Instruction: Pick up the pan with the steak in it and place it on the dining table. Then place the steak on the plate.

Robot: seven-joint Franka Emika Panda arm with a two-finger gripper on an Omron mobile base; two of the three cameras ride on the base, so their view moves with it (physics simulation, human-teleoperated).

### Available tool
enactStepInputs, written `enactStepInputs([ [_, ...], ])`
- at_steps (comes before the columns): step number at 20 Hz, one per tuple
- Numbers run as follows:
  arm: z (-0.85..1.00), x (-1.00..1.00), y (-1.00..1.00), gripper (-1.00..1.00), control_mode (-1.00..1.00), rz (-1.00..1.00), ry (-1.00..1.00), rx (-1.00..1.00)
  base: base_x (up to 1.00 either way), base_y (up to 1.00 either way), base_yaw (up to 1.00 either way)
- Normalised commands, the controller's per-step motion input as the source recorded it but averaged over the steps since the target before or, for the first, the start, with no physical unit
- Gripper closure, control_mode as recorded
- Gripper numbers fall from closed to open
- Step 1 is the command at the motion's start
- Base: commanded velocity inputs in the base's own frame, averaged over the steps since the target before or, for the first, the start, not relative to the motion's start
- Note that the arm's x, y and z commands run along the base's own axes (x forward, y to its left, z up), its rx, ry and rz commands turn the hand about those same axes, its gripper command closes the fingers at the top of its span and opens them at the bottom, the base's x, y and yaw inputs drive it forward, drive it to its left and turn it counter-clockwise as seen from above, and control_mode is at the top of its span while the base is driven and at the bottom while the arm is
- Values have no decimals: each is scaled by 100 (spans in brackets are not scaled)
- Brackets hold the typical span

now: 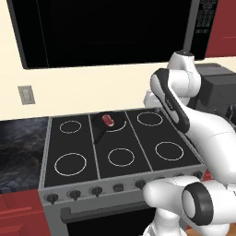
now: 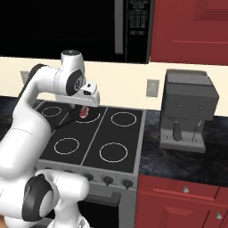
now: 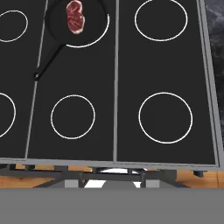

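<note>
The small round black frying pan (image 3: pixel 78 22) sits on the far middle burner of the black glass stovetop (image 3: pixel 131 78), its long straight handle angling toward the near left. The little red-pink marbled raw steak (image 3: pixel 75 16) lies inside it, near the pan's middle. The white arm's two-finger gripper (image 2: pixel 84 108) hangs to the near right of the pan; whether its fingers are spread or pressed together, I cannot tell. A dark grey coffee machine (image 2: pixel 189 109) stands on the counter to the right.
</note>
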Motion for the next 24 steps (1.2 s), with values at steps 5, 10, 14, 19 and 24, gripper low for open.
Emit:
enactStepInputs([
  [5, 0, 0, 0, -100, -100, 0, 0, 0, 0, 0, 0],
  [10, 0, 0, 0, -100, -100, 0, 0, 0, 0, 0, 0],
  [14, 0, -8, 3, -100, -100, 1, -2, -1, 0, 0, 0],
  [19, -6, -28, 31, -100, -100, 3, -4, -2, 0, 0, 0],
  [24, -18, -24, 40, -100, -100, 2, -2, 0, 0, 0, 0],
])
